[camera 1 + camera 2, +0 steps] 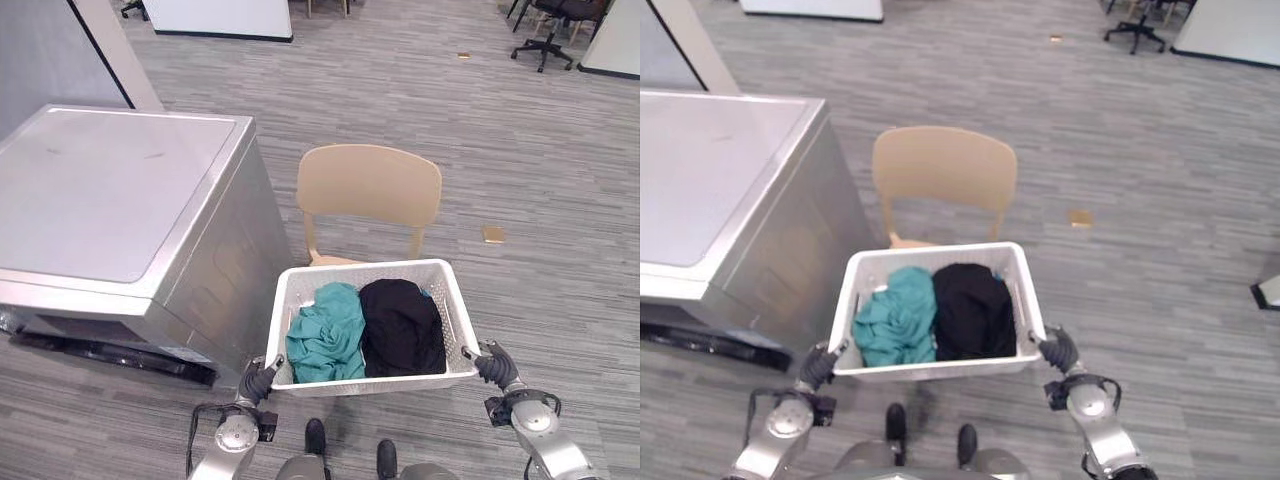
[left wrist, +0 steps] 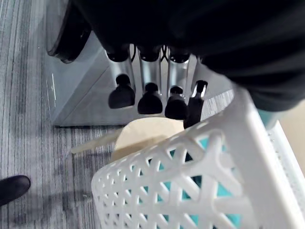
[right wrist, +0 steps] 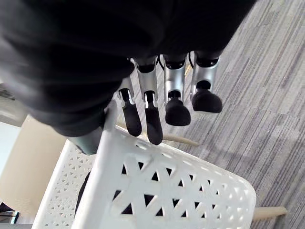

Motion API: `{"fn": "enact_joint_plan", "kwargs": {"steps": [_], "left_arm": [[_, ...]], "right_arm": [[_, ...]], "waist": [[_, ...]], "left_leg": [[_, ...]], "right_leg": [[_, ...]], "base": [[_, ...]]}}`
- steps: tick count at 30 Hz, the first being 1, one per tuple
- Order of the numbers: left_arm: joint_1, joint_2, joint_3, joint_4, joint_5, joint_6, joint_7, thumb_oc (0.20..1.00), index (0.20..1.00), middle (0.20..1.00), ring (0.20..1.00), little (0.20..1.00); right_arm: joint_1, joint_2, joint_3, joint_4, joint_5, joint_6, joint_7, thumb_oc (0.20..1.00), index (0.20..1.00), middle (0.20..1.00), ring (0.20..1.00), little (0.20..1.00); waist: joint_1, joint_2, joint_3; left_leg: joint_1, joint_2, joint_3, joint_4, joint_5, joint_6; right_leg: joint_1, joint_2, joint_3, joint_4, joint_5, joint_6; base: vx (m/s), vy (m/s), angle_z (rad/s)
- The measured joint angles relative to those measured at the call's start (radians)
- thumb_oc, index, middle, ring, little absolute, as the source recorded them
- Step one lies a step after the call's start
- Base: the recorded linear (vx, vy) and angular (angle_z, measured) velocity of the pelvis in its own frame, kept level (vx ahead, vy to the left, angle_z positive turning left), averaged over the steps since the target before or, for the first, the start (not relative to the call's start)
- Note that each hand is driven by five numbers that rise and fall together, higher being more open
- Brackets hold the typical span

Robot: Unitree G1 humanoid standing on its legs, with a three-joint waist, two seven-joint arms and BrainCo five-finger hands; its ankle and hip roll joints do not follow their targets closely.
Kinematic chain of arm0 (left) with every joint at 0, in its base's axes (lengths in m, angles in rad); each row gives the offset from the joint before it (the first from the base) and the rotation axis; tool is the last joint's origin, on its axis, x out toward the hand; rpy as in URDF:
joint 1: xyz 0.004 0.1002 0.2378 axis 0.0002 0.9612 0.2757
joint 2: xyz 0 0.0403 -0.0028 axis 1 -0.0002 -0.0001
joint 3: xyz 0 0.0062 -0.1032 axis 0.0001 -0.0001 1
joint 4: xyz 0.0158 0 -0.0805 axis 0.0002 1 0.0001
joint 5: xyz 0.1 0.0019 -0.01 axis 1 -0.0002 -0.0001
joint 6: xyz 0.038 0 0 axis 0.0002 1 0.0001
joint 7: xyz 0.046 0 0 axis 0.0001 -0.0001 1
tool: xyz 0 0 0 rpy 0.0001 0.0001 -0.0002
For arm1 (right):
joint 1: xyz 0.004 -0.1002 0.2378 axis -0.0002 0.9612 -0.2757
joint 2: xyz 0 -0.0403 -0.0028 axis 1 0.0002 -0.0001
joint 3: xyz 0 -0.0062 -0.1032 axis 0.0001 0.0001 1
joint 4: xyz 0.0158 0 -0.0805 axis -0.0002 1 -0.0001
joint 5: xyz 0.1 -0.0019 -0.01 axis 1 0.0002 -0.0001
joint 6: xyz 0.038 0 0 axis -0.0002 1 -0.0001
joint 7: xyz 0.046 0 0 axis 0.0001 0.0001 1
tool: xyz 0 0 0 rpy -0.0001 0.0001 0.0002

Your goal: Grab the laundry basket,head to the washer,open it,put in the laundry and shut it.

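Both hands grip the laundry basket (image 1: pixel 372 330): left hand (image 1: pixel 256 381) and right hand (image 1: pixel 496 367) curled on its side rims, basket between them over the chair (image 1: pixel 368 195). Keep level, lower onto the chair, let go.

One white laundry basket (image 1: pixel 455 300), holding two garments: one teal (image 1: pixel 325 333), one black (image 1: pixel 402 326). One silver washer (image 1: pixel 110 190), one tan chair (image 1: pixel 368 187), one black office chair (image 1: pixel 548 22) far off, and two small tan scraps on the carpet, one nearer (image 1: pixel 493 234) and one farther (image 1: pixel 463 55). Two robot hands at the basket's near corners, left hand (image 1: pixel 256 381) and right hand (image 1: pixel 497 366).
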Motion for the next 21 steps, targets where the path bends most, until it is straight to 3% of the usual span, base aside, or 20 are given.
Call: {"fn": "enact_joint_plan", "kwargs": {"steps": [2, 3, 7, 10, 14, 16, 17, 18, 21], "left_arm": [[-0.04, 0.03, -0.007, 0.003, 0.01, 0.001, 0.017, 0.2, 0.2, 0.2, 0.2, 0.2], [-0.1, 0.051, -0.016, 0.009, 0.01, 0.0, 0.04, 0.2, 0.2, 0.2, 0.2, 0.2], [-0.323, 0.047, -0.023, 0.16, 0.003, -0.004, 0.1, 0.2, 0.2, 0.2, 0.2, 0.2], [-0.404, 0.045, -0.063, 0.236, 0.001, -0.005, 0.134, 0.2, 0.2, 0.2, 0.2, 0.2], [-0.463, 0.013, -0.076, 0.323, 0.0, -0.015, 0.214, 0.2, 0.2, 0.2, 0.2, 0.2], [-0.528, 0.013, -0.103, 0.381, 0.001, -0.016, 0.249, 0.2, 0.2, 0.2, 0.2, 0.2], [-0.53, 0.014, -0.107, 0.381, 0.0, -0.016, 0.253, 0.586, 0.586, 0.586, 0.586, 0.586], [-0.535, 0.014, -0.108, 0.381, 0.0, -0.016, 0.26, 1.0, 1.0, 1.0, 1.0, 1.0], [-0.539, 0.029, -0.109, 0.329, 0.0, -0.026, 0.258, 1.0, 1.0, 1.0, 1.0, 1.0]], "right_arm": [[-0.023, 0.007, 0.02, 0.014, 0.0, 0.0, -0.008, 0.2, 0.2, 0.2, 0.2, 0.2], [-0.104, 0.016, 0.045, 0.038, 0.0, -0.003, -0.031, 0.2, 0.2, 0.2, 0.2, 0.2], [-0.353, 0.05, 0.071, 0.19, 0.002, 0.002, -0.093, 0.2, 0.2, 0.2, 0.2, 0.2], [-0.384, 0.081, 0.079, 0.246, 0.01, 0.002, -0.141, 0.2, 0.2, 0.2, 0.2, 0.2], [-0.406, 0.081, 0.124, 0.254, 0.008, 0.001, -0.196, 0.2, 0.2, 0.2, 0.2, 0.2], [-0.441, 0.081, 0.152, 0.287, 0.005, -0.002, -0.228, 0.2, 0.2, 0.2, 0.2, 0.2], [-0.443, 0.083, 0.152, 0.287, 0.005, -0.003, -0.234, 0.489, 0.489, 0.489, 0.489, 0.489], [-0.445, 0.083, 0.157, 0.295, 0.006, -0.004, -0.236, 1.0, 1.0, 1.0, 1.0, 1.0], [-0.435, 0.074, 0.19, 0.311, 0.006, -0.01, -0.23, 1.0, 1.0, 1.0, 1.0, 1.0]], "waist": [[0.002, 0.0, 0.001], [0.003, 0.011, 0.008], [0.013, 0.034, 0.059], [0.011, 0.026, 0.123], [0.006, 0.028, 0.129], [0.005, 0.029, 0.129], [0.002, 0.028, 0.13], [0.001, 0.026, 0.131], [0.002, 0.018, 0.139]], "left_leg": [[-0.011, -0.037, 0.001, 0.0, -0.008, 0.012], [-0.072, -0.042, 0.01, 0.001, -0.003, 0.023], [-0.226, -0.037, 0.055, 0.044, 0.01, 0.043], [-0.231, -0.037, 0.079, 0.042, -0.003, 0.029], [-0.306, -0.029, 0.079, 0.054, 0.015, 0.028], [-0.336, -0.028, 0.079, 0.051, 0.022, 0.018], [-0.336, -0.028, 0.079, 0.046, 0.027, 0.014], [-0.337, -0.027, 0.079, 0.046, 0.028, 0.014], [-0.332, -0.024, 0.078, 0.045, 0.031, 0.013]], "right_leg": [[-0.02, -0.038, 0.001, 0.008, -0.007, 0.024], [-0.103, -0.044, 0.016, 0.041, -0.008, 0.037], [-0.295, -0.045, 0.06, 0.13, 0.0, 0.05], [-0.328, -0.048, 0.078, 0.146, -0.007, 0.054], [-0.421, -0.043, 0.078, 0.194, -0.004, 0.058], [-0.466, -0.042, 0.077, 0.224, -0.014, 0.044], [-0.47, -0.042, 0.077, 0.228, -0.013, 0.045], [-0.478, -0.041, 0.077, 0.231, -0.014, 0.044], [-0.476, -0.039, 0.076, 0.244, -0.013, 0.045]], "base": [[-0.21, 0.167, -0.02], [-0.36, 0.198, -0.25], [-0.17, 0.102, -0.36], [-0.1, 0.054, -0.24], [-0.08, 0.018, -0.05], [-0.06, 0.007, -0.05], [-0.05, 0.002, -0.06], [-0.03, -0.005, -0.05], [0.03, -0.007, 0.0]]}}
